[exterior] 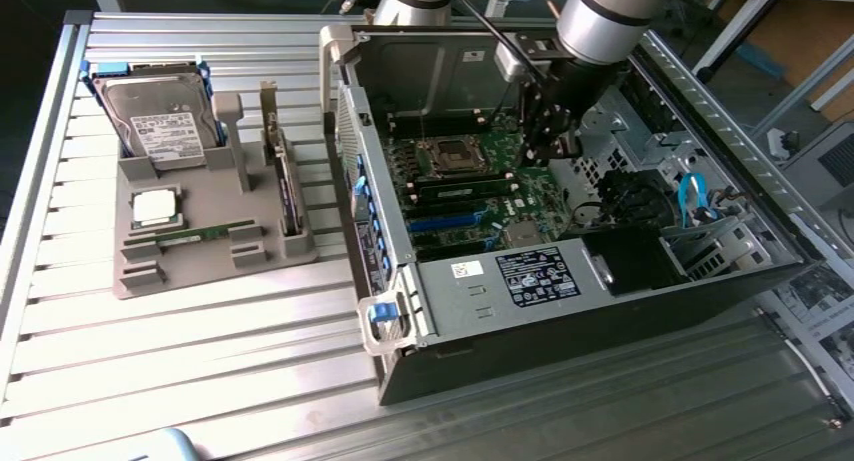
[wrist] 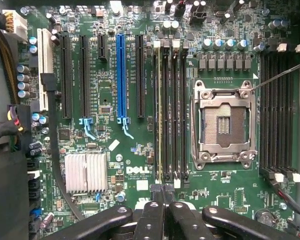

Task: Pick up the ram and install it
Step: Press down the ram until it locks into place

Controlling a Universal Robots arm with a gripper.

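A ram [wrist: 159, 115] stands edge-up in the first of the black memory slots beside the empty CPU socket [wrist: 224, 122]; in the exterior view it is a thin green strip [exterior: 465, 189] on the motherboard. My gripper [wrist: 163, 189] is shut, its fingertips pressed together right over the near end of that stick, with nothing visible between them. I cannot tell whether they touch it. In the exterior view the gripper [exterior: 549, 149] hangs inside the open computer case [exterior: 400, 281]. A second green stick [exterior: 200, 233] stands on edge in the grey tray [exterior: 200, 271].
The grey tray on the exterior view's left also holds a silver hard drive [exterior: 160, 121], a square CPU chip [exterior: 156, 206] and an upright card [exterior: 283, 181]. Blue cables [exterior: 690, 196] and the drive cage crowd the case's right side. A heatsink [wrist: 86, 172] sits near the expansion slots.
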